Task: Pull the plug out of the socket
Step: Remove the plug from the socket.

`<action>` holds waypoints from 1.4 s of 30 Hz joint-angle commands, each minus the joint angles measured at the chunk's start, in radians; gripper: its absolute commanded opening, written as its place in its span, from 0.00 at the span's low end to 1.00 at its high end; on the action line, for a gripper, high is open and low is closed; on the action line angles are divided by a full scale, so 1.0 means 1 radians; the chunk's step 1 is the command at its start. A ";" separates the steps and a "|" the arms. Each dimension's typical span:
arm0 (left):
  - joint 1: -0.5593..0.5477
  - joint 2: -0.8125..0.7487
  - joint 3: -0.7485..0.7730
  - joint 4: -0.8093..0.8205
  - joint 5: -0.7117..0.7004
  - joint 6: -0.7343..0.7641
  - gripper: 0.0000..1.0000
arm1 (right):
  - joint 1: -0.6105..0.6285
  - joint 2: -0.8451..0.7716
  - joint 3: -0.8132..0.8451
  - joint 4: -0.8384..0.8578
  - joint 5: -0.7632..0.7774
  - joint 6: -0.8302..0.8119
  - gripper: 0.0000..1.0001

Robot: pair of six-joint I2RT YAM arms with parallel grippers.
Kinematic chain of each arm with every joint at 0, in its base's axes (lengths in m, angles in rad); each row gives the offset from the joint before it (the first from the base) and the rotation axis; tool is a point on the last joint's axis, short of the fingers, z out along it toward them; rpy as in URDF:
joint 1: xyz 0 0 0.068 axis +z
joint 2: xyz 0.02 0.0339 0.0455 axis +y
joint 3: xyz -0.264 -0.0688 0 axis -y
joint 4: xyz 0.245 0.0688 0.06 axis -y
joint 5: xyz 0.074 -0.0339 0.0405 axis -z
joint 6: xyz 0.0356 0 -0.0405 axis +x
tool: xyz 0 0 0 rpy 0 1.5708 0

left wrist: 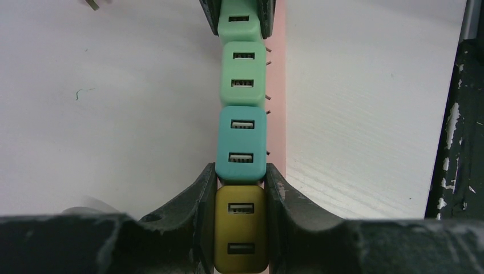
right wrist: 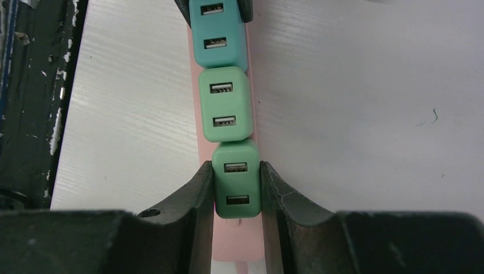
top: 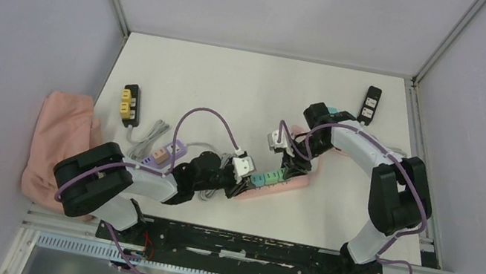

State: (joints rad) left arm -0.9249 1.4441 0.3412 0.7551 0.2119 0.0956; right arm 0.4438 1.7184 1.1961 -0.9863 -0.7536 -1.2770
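Note:
A pink socket strip (top: 290, 184) (left wrist: 277, 85) (right wrist: 237, 245) lies on the white table with a row of USB plugs in it. My left gripper (left wrist: 241, 174) (top: 237, 175) is shut on the yellow plug (left wrist: 241, 228) at one end of the row. Beyond it sit a teal plug (left wrist: 242, 142) and a light green plug (left wrist: 243, 74). My right gripper (right wrist: 237, 168) (top: 289, 166) is shut on the dark green plug (right wrist: 237, 182) at the other end, with the light green plug (right wrist: 225, 105) and the teal plug (right wrist: 217, 34) past it.
A black strip with yellow sockets (top: 129, 103) and a white-and-purple strip (top: 163, 153) with a grey cable lie at the left. A pink cloth (top: 58, 142) hangs over the left edge. Another black strip (top: 370, 104) lies at the back right.

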 commanded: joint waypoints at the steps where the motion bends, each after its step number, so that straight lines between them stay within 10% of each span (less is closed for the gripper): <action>1: 0.005 0.033 0.001 -0.077 -0.040 0.036 0.03 | -0.097 -0.023 0.052 -0.121 -0.186 -0.029 0.00; 29: 0.006 0.060 0.025 -0.099 -0.015 0.046 0.03 | 0.018 -0.013 0.070 -0.197 -0.208 -0.107 0.00; 42: 0.005 0.072 0.033 -0.105 -0.007 0.050 0.03 | -0.163 -0.047 0.109 -0.375 -0.250 -0.271 0.00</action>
State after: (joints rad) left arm -0.9268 1.4811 0.3756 0.7494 0.2382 0.0986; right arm 0.2871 1.7023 1.2488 -1.2545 -0.9024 -1.4696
